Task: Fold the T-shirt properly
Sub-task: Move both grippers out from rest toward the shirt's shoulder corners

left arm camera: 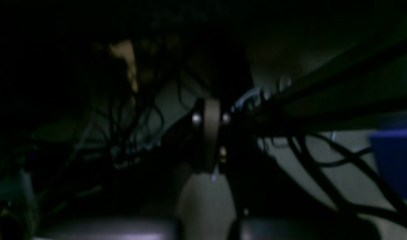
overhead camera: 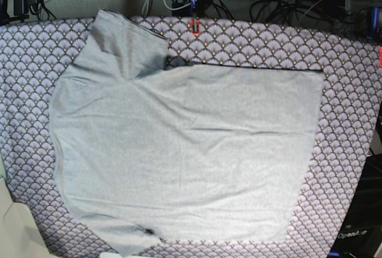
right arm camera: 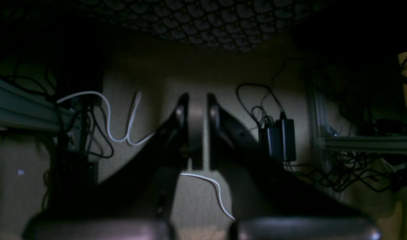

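Base view: one T-shirt (overhead camera: 185,150) (spread flat), one cloth (overhead camera: 346,150).

T-shirt (overhead camera: 185,150) lower sleeve cut off, left wrist view perhaps too dark

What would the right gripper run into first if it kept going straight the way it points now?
Probably the beige floor below the table edge: the shut right gripper points there, between a white cable and black power adapters. Depth is unclear.

Base looks straight down; wrist cameras face under-table clutter.
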Tool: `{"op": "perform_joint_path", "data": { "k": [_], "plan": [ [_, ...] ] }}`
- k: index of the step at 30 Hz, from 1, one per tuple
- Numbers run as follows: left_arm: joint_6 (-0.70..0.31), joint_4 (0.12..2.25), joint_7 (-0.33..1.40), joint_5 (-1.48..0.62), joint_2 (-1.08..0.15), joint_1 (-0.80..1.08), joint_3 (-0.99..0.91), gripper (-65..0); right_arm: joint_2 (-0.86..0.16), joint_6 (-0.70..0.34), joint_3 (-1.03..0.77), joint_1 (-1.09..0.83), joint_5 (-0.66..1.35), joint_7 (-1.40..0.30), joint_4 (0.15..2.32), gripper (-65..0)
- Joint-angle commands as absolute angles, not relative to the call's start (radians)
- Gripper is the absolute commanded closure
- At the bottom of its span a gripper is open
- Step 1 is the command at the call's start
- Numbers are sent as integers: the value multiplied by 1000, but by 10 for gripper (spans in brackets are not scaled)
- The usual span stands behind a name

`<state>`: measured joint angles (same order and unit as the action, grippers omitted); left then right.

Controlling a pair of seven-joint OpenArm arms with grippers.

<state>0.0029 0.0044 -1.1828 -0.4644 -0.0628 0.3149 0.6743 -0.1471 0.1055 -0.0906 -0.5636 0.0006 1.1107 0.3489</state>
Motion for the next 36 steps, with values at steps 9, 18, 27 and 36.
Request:
{"op": "perform_joint_path", "data": {
  "k": [9, 18, 27, 36],
  "plan": [
    [4, 268, -1314, -417, -188, 558, 667, 0, -162, 116, -88, -570, 5, 1136, 351, 0],
    [251, 1073, -1185, -377, -575, 816, 671, 0, -159, 116, -88, -561, 4, 1135, 352, 0],
    [698, 1512, -924, -185, -857, 811, 671, 0, -157, 114, -87, -553, 2, 1144, 351, 0],
    [698, 1641, -611, -403, -868, 619, 674, 0, -160, 114, -88, -556, 1, 1218, 358, 0]
  ]
}}
